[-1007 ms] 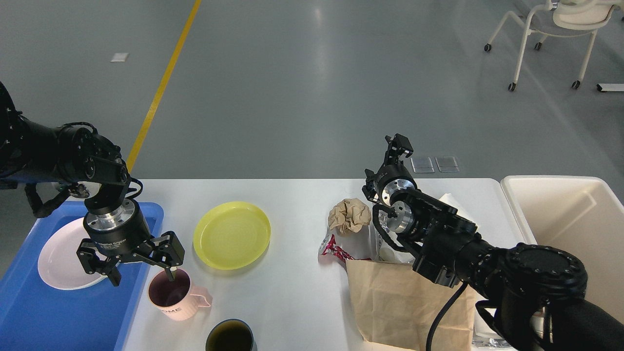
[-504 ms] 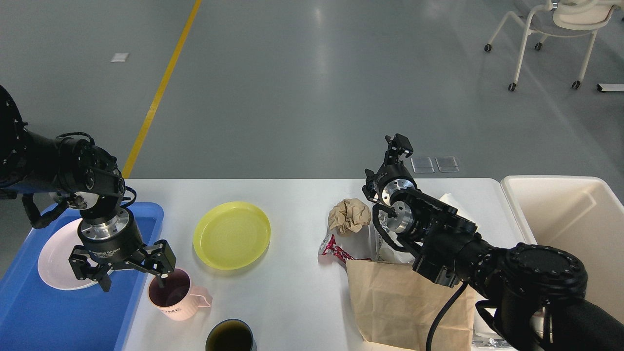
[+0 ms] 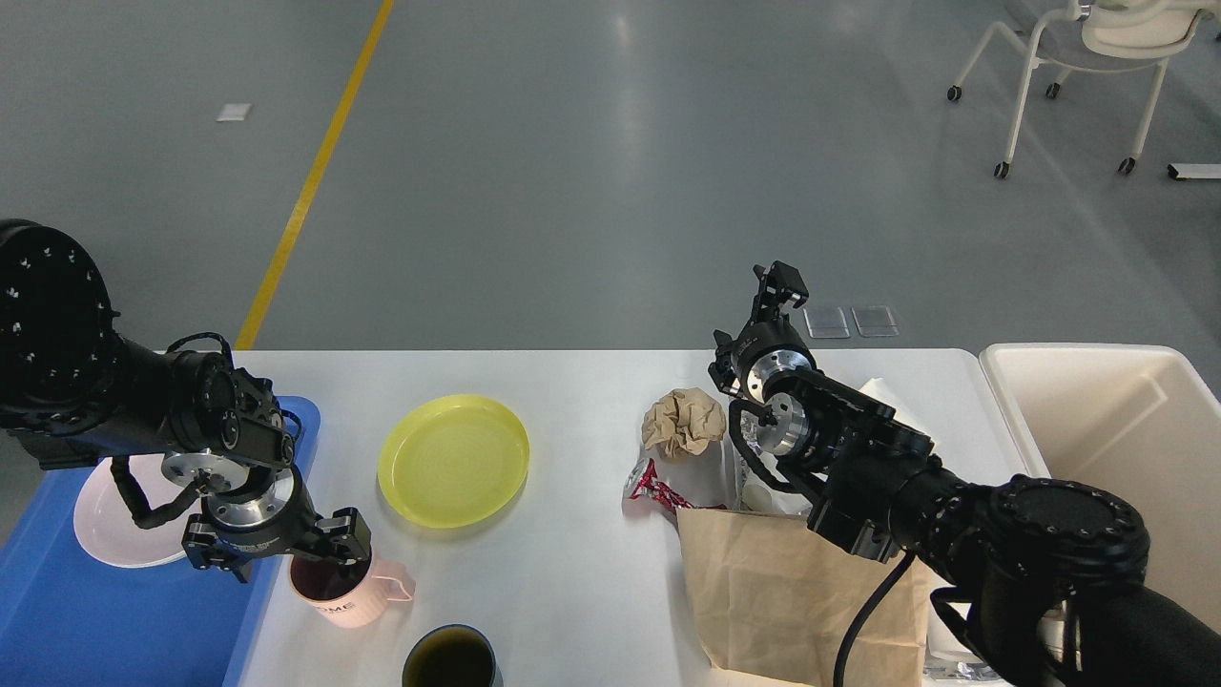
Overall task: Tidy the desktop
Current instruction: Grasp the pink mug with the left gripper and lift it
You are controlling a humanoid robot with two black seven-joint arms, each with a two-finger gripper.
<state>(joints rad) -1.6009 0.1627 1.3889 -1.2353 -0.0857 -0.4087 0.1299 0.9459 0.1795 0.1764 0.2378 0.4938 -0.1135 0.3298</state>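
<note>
The white desktop [image 3: 572,572] holds a pink mug [image 3: 348,599], a yellow plate [image 3: 453,460], a dark green cup [image 3: 450,660], a crumpled brown paper ball [image 3: 682,420], a red-and-white wrapper [image 3: 653,491] and a flat brown paper bag [image 3: 782,592]. My left gripper [image 3: 279,555] is open and low over the mug. Its right finger is at the mug's mouth and its left finger is over the tray's edge. My right gripper [image 3: 780,281] is raised above the table's far edge behind the paper ball. Its fingers are open.
A blue tray [image 3: 86,620] at the left holds a pale plate [image 3: 114,534]. A cream bin [image 3: 1126,429] stands at the right. My right arm lies over the bag and hides things behind it. A chair stands on the floor at the far right.
My left gripper has come down and nearer to me, from above the tray's edge to the pink mug's mouth. The mug and the right arm have not moved.
</note>
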